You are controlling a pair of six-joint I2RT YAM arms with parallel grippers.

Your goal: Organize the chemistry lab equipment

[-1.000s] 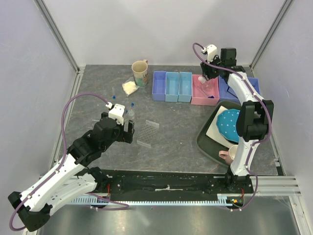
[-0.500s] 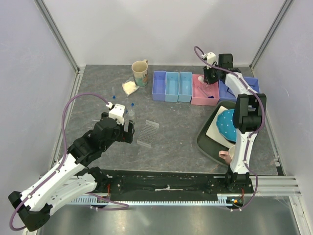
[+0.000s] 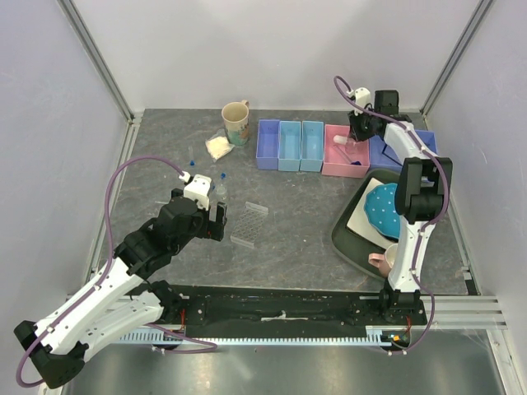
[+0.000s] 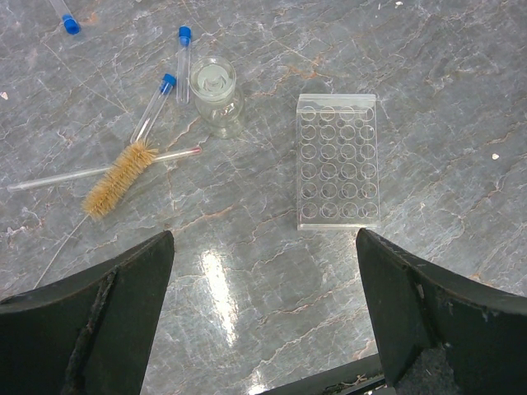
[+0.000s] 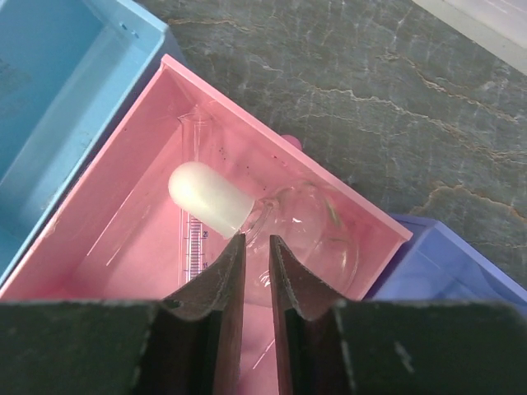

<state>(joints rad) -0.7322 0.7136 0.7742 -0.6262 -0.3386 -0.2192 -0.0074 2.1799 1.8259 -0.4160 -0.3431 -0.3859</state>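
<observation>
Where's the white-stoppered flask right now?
The white-stoppered flask lies inside the pink bin, just right of centre on the table in the top view, beside the light blue bins. The right gripper is nearly shut by its neck.

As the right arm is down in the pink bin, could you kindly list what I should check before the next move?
1. Left end effector open and empty: ok.
2. Right end effector gripping the flask: cannot tell; its fingers stand close together at the neck.
3. Flask inside the pink bin: ok.
4. White stopper on the flask: ok.
5. Blue-capped tubes put away: not ok; they lie loose on the table near the tube rack.
</observation>
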